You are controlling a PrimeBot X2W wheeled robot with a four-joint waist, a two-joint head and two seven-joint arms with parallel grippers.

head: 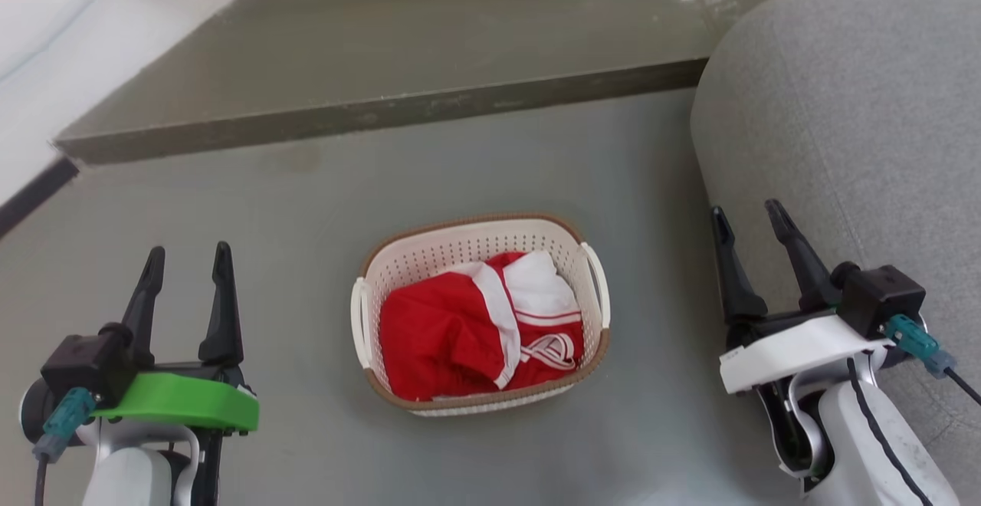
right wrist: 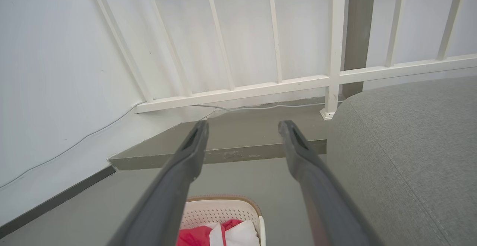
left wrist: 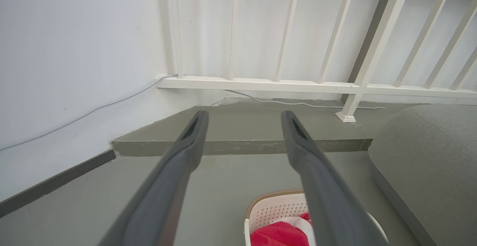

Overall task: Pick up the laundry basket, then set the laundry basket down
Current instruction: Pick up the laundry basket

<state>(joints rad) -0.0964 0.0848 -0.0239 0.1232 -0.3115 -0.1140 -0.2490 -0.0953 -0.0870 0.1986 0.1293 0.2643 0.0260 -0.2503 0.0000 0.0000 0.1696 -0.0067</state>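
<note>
The basket (head: 467,222) sits on the floor (head: 306,207) at frame centre, well apart from the left tool (head: 190,249) at lower left and right tool (head: 745,208) at lower right, both wide and empty, so each should close on its side handle (head: 358,310) together (keeping the red clothes (head: 452,337) level).

The head camera looks steeply down at the floor (head: 306,207); both low wrist cameras face the railing (left wrist: 261,85), sharing the step (right wrist: 231,153) and seemingly the laundry basket (right wrist: 223,210).
</note>
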